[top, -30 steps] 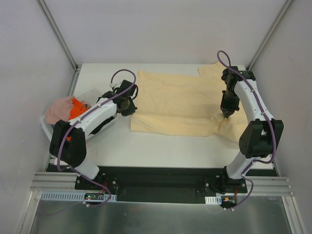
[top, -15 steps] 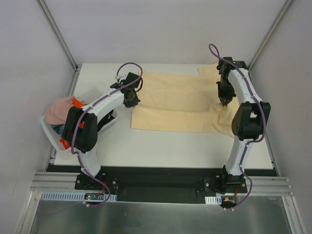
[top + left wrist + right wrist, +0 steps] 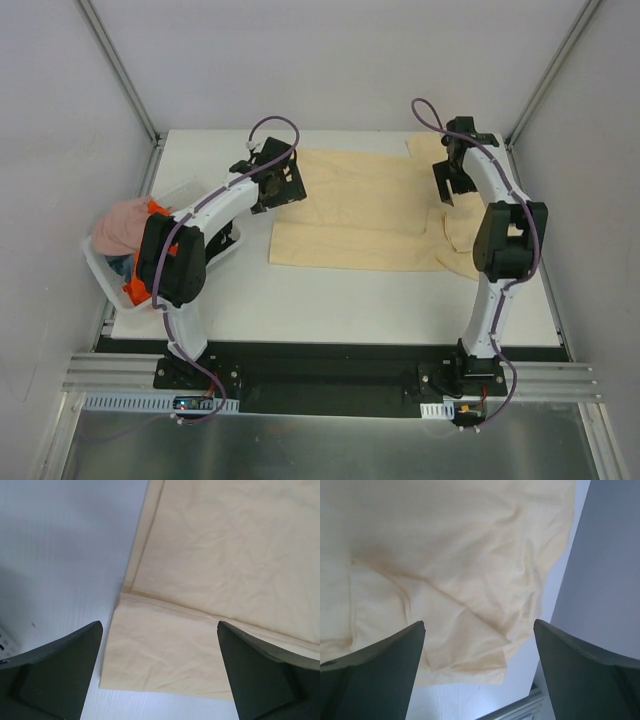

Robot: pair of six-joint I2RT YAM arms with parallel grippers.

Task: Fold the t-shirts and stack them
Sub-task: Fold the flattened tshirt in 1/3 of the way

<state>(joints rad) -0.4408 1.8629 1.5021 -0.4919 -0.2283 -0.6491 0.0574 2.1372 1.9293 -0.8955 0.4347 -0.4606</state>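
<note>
Across table (image 3: pixel 330 300): beige t-shirt (image 3: pixel 360 215), long axis left-right, sleeves (image 3: pixel 428 147) right; left claw (image 3: pixel 281 184), right claw (image 3: pixel 447 186) released above ends.

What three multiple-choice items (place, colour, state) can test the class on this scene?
1. Where does the white plastic basket stand? A) at the white table's left edge B) at its right edge C) on the shirt
2. What colour is the soft cloth t-shirt spread on the table? A) black B) pale yellow-beige C) blue
3. How do both arms' jaws stand? A) shut on cloth B) open, holding nothing C) one shut
Answers: 1 A, top view shows it there. 2 B, every view shows that colour. 3 B, wrist views show them wide apart.
</note>
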